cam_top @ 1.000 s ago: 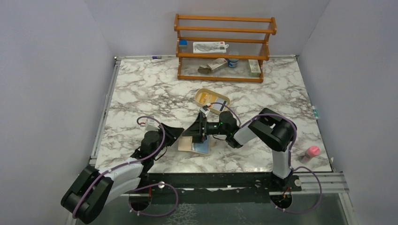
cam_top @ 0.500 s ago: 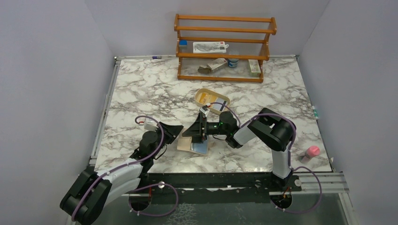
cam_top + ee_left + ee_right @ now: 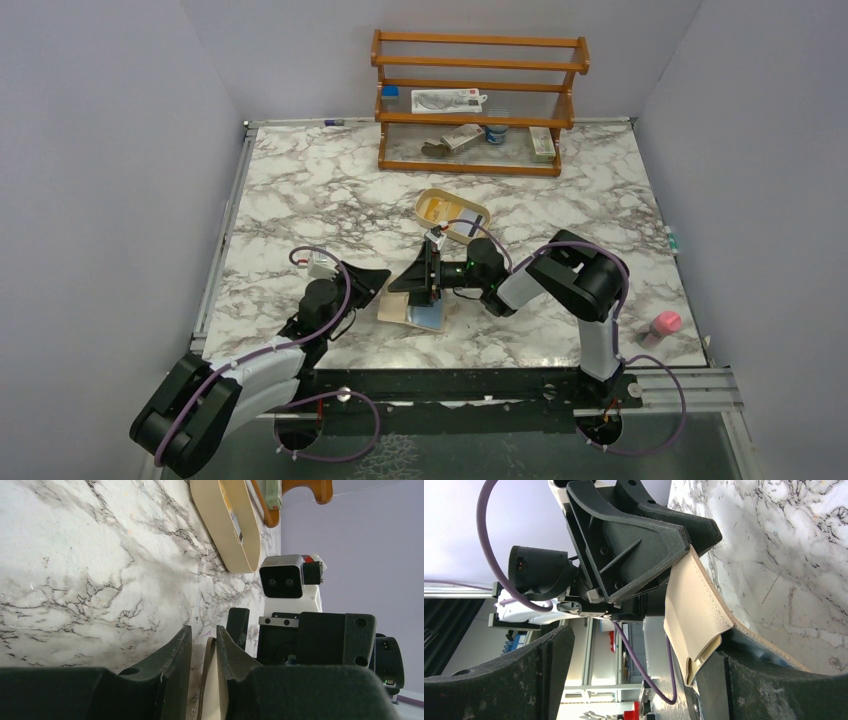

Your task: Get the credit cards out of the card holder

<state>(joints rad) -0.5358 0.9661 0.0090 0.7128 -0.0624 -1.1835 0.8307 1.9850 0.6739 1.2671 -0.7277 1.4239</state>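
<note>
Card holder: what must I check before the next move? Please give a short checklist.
1. Card holder flap inside the left gripper: ok.
2. Left grip firm on the flap: cannot tell.
3. Right gripper open: ok.
4. Right finger beside the lower flap: ok.
5. Cards inside the holder: cannot tell.
6. Two cards lie in the tray: ok.
</note>
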